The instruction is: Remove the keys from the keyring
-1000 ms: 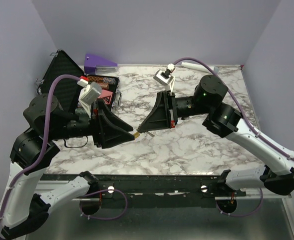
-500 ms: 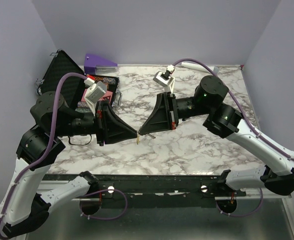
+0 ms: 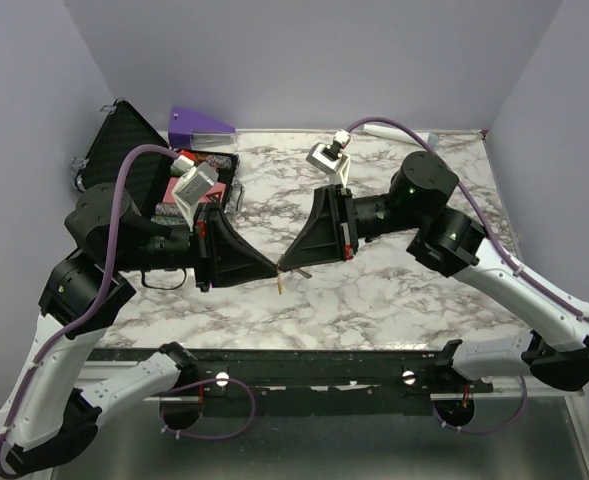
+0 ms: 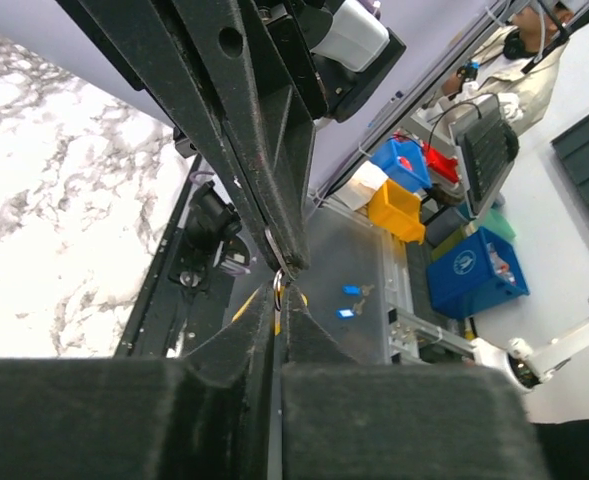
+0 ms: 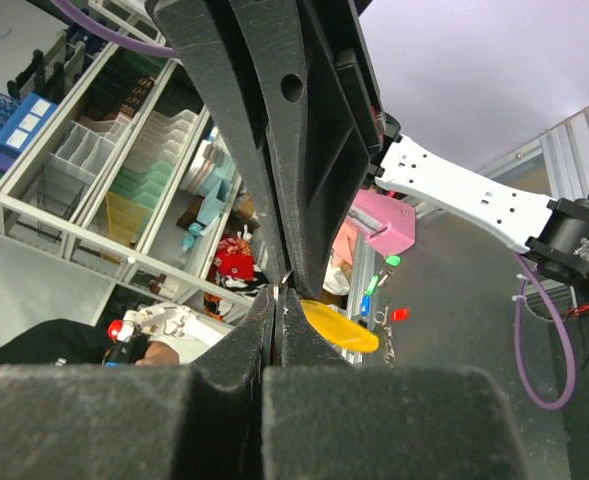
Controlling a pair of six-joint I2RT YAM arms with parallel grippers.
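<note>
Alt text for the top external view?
The left gripper and right gripper meet tip to tip above the marble table, both shut, tiny yellow keys dangling where they touch. An open black case lies rear left.

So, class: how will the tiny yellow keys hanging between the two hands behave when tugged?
Probably swing freely: the keys dangle from the keyring pinched between left hand and right hand. Likely light, slippery, easily dropped, being so tiny.

Open black case (image 3: 121,138) far left; purple wedge (image 3: 200,124) beside; marble table (image 3: 374,292).
</note>
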